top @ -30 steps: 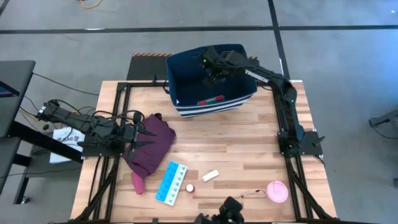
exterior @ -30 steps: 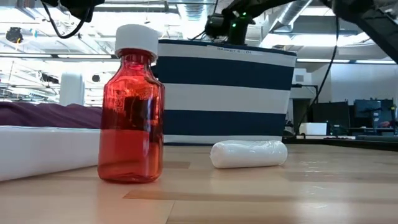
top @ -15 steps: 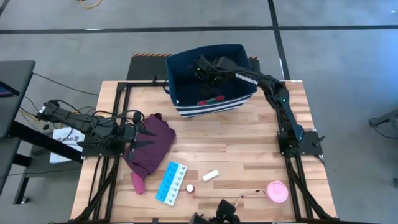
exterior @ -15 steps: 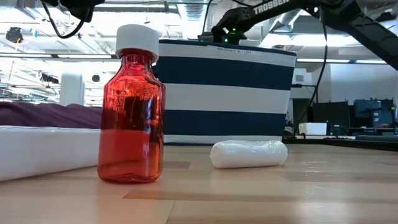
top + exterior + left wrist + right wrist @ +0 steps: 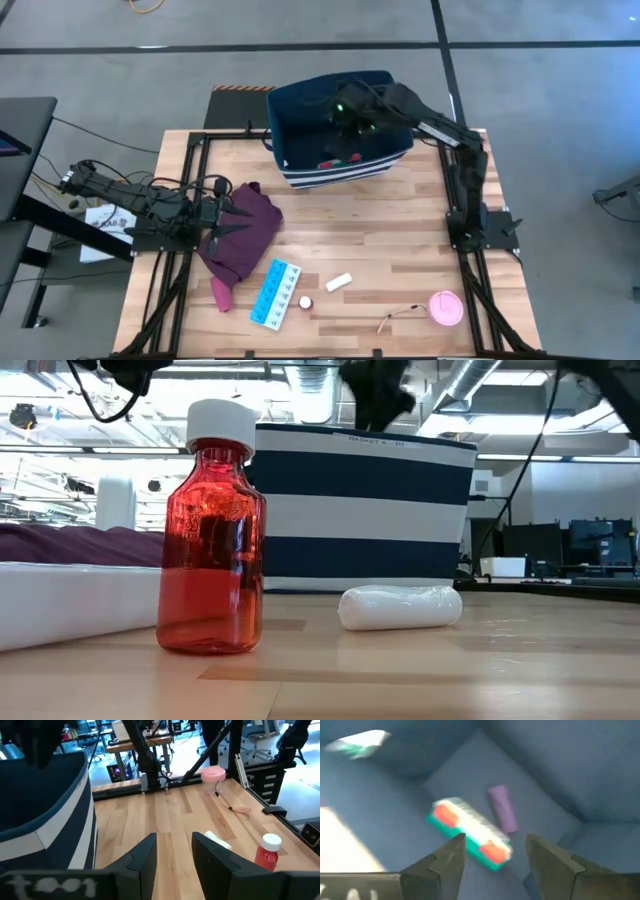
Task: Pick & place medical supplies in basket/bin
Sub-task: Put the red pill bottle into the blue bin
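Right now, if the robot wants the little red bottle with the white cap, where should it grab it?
Probably from straight above. The red bottle stands upright on the table, its white cap on top, so the fingers could drop down and pinch the cap or the neck just under it. The pill organizer lies right beside it, so the fingers should close across the sides away from that.

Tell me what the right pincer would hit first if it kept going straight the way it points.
Probably the teal-white-red box on the bin floor: the open right pincer points down at it, with a purple oblong just beside. Depth is unclear.
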`<action>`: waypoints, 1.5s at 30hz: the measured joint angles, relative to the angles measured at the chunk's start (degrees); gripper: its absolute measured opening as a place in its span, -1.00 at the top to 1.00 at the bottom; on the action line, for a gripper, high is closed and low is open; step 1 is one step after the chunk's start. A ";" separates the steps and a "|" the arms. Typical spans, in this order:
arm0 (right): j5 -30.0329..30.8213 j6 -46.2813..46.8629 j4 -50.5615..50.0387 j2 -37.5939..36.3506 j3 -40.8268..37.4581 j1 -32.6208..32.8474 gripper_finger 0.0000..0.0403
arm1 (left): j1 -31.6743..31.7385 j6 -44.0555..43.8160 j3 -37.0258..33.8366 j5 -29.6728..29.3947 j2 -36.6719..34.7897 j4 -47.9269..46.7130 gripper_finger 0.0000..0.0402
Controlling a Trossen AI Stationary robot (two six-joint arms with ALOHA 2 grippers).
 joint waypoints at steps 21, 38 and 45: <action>-0.18 -2.21 13.08 2.02 -2.55 41.05 0.12 | -0.08 -13.55 -0.50 6.63 0.28 -3.39 0.43; 1.49 9.27 26.02 19.02 -2.44 46.96 0.10 | -5.44 -20.73 -0.50 7.31 0.29 -8.59 0.43; 0.96 10.95 26.72 19.24 -2.44 46.91 -0.17 | -6.23 -20.73 -0.50 7.19 0.30 -9.00 0.43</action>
